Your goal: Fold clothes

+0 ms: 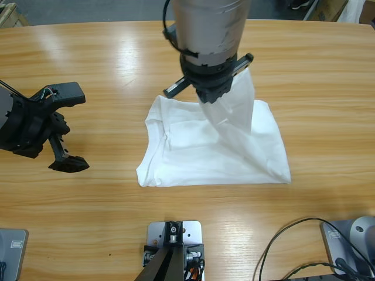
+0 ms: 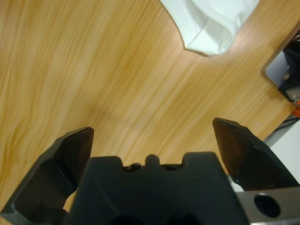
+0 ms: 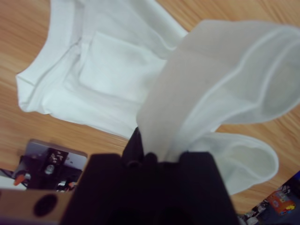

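Right hand (image 1: pixel 214 93) lifts T-shirt (image 1: pixel 193 152) edge

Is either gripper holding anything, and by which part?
The right gripper holds the white T-shirt by a lifted edge of its fabric. The left gripper is open, holding nothing.

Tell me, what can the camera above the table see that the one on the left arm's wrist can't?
Only the high view shows the right gripper shut on the T-shirt, lifting a flap of it off the wooden table, with most of the shirt lying flat. Only the left wrist view shows up close that the left gripper has open jaws with bare wood between them. Both show the table and a corner of the shirt.
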You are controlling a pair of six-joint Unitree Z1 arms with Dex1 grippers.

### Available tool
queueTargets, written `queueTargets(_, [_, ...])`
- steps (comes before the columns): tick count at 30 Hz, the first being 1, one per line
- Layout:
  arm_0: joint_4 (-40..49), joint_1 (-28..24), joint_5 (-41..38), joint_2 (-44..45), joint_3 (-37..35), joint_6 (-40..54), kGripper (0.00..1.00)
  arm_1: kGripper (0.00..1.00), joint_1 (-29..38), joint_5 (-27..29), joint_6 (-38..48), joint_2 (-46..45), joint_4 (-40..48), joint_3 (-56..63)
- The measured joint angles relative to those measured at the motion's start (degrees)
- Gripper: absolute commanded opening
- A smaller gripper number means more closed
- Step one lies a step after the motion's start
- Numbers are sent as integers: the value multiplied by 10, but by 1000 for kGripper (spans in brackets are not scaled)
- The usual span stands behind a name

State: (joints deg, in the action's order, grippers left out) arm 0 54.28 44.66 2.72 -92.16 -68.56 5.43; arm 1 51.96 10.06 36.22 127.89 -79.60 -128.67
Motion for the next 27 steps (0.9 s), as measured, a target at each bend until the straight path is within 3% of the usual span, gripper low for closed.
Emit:
queueTargets(2, [-2,0,0,0,6,0,1000,0,0,-2,0,5,-1,-10])
queueTargets(3, [-4,0,0,1,9,0,1000,523,1,-5,0,6,-1,-14])
queueTargets(4, [-6,0,0,2,11,0,1000,849,2,-9,0,7,-1,-17])
queueTargets(5, [-7,0,0,4,13,0,1000,958,3,-14,3,9,-1,-21])
queueTargets(6, [-7,0,0,5,14,0,1000,997,5,-21,7,11,-1,-25])
queueTargets(11, [-9,0,0,9,18,0,1000,1000,8,-82,28,30,-1,-61])
queueTargets(16, [-16,0,0,9,29,0,1000,1000,14,-104,38,35,-2,-80])
queueTargets(23, [-26,0,0,10,38,0,1000,1000,16,-62,35,19,-2,-69])
queueTargets(27, [-34,0,0,16,39,0,1000,987,-14,-31,-50,-87,-2,17])
